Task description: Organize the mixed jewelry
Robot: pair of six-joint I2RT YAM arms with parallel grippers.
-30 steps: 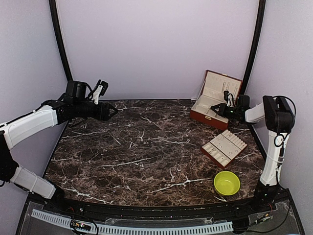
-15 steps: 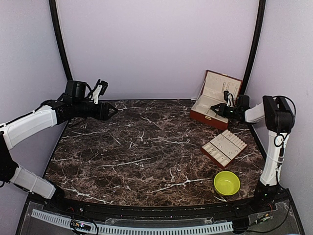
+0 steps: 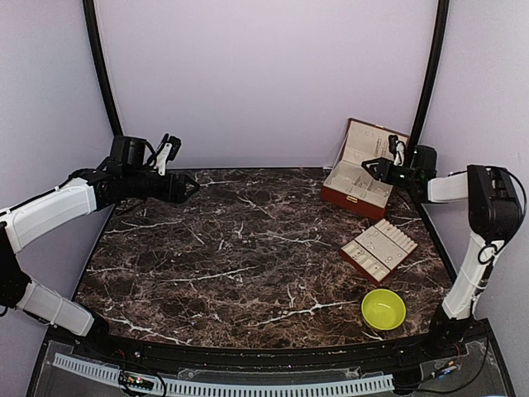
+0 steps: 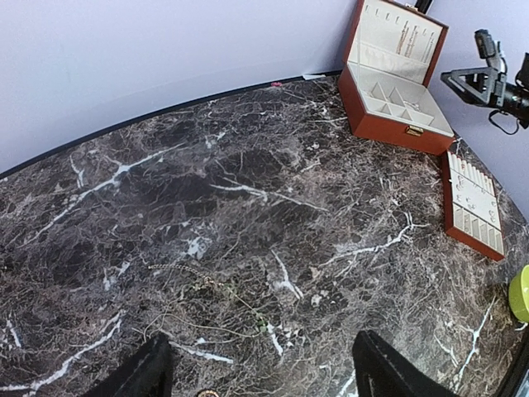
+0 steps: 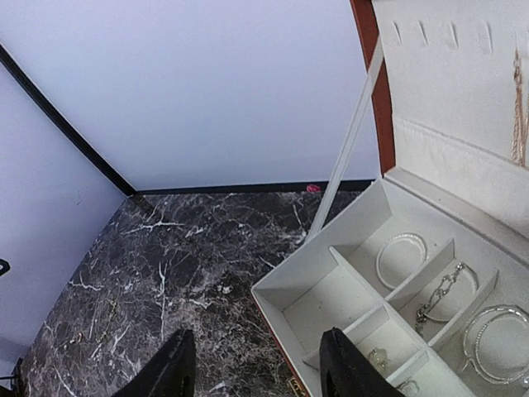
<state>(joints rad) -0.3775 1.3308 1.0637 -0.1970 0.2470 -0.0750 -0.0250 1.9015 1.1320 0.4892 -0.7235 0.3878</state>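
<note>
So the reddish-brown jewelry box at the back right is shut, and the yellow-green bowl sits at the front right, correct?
No, the jewelry box is open, its lid raised, as the top external view shows. The yellow-green bowl does sit at the front right.

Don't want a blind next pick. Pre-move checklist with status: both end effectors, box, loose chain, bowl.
1. Left end effector open, empty: ok.
2. Right end effector open, empty, at box: ok.
3. Lid up: ok.
4. Free compartment: ok, the nearest one looks bare.
5. Chain loose on table, ahead of left end effector: ok.
6. Bowl empty: ok.
</note>
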